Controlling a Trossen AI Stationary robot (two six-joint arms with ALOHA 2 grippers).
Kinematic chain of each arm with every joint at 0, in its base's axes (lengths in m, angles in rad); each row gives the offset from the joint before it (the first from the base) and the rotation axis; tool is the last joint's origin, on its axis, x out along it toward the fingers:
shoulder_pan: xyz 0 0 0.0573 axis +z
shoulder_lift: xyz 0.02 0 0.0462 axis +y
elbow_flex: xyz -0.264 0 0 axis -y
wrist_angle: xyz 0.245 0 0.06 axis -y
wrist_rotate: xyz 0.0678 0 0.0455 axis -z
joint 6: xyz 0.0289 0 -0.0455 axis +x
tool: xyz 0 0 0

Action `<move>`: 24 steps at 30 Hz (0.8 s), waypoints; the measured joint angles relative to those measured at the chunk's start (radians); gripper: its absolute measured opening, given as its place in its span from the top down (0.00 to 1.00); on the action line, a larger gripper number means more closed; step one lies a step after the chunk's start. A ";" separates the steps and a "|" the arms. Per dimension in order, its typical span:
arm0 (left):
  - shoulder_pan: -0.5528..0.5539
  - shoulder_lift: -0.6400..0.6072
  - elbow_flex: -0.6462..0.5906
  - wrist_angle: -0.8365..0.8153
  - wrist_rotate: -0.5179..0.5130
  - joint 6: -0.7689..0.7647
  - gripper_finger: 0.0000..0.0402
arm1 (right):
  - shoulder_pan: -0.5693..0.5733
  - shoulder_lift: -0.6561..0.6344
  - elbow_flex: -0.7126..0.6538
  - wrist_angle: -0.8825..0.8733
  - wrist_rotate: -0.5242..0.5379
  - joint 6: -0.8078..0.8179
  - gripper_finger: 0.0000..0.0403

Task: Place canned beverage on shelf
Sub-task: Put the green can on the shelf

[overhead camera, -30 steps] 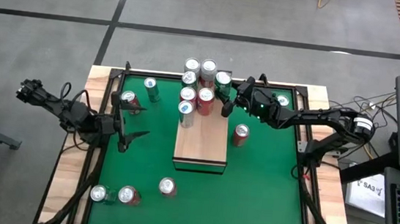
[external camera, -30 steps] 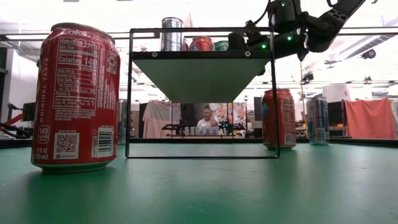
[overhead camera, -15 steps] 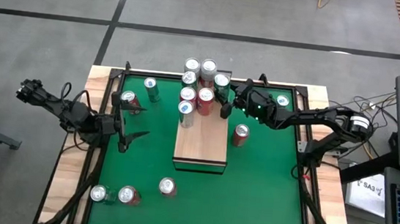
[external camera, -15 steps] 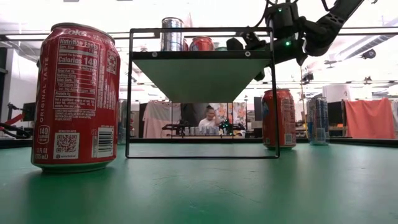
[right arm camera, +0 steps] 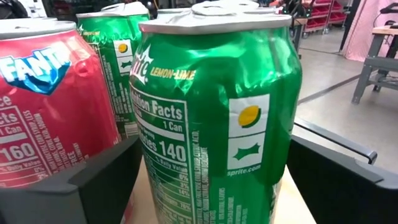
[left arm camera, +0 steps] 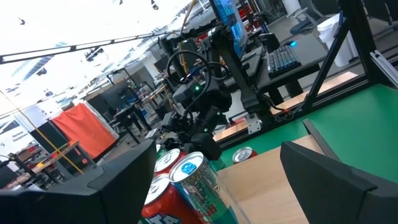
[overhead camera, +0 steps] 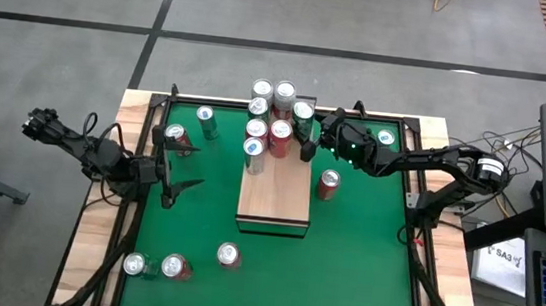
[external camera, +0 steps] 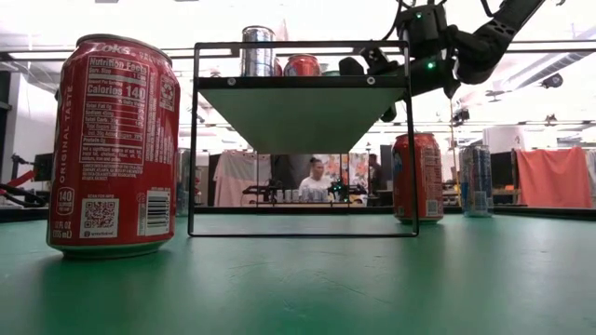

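The shelf (overhead camera: pixel 275 198) is a pale wooden board on a dark frame in the middle of the green table. Several cans stand upright at its far end, red ones (overhead camera: pixel 280 132) and silver-topped ones (overhead camera: pixel 258 106). A green Sprite can (right arm camera: pixel 217 112) stands at the far right of that group (overhead camera: pixel 303 110), its wall dented. My right gripper (overhead camera: pixel 308 126) is open and level at the can, one finger on each side (right arm camera: pixel 211 180). My left gripper (overhead camera: pixel 177 186) waits open at the table's left, with nothing between its fingers (left arm camera: pixel 217 180). My right gripper reaches level from the table's right, with one finger (right arm camera: pixel 93 180) on each side of the green can's lower wall (right arm camera: pixel 186 186). I cannot tell whether either finger touches it. The can stands upright on the shelf board.
Loose cans stand on the green mat: one right of the shelf (overhead camera: pixel 328 184), two at the far left (overhead camera: pixel 203 118), three near the front left (overhead camera: pixel 174 266), one at the far right (overhead camera: pixel 385 137). A large red can (external camera: pixel 114 144) stands close to the low camera.
My right gripper has sunk a little toward the shelf top beside the green can and has then kept still.
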 joint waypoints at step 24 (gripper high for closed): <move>0.000 0.000 0.000 0.001 0.000 -0.052 0.19 | 0.002 -0.154 0.009 -0.113 -0.025 -0.026 0.07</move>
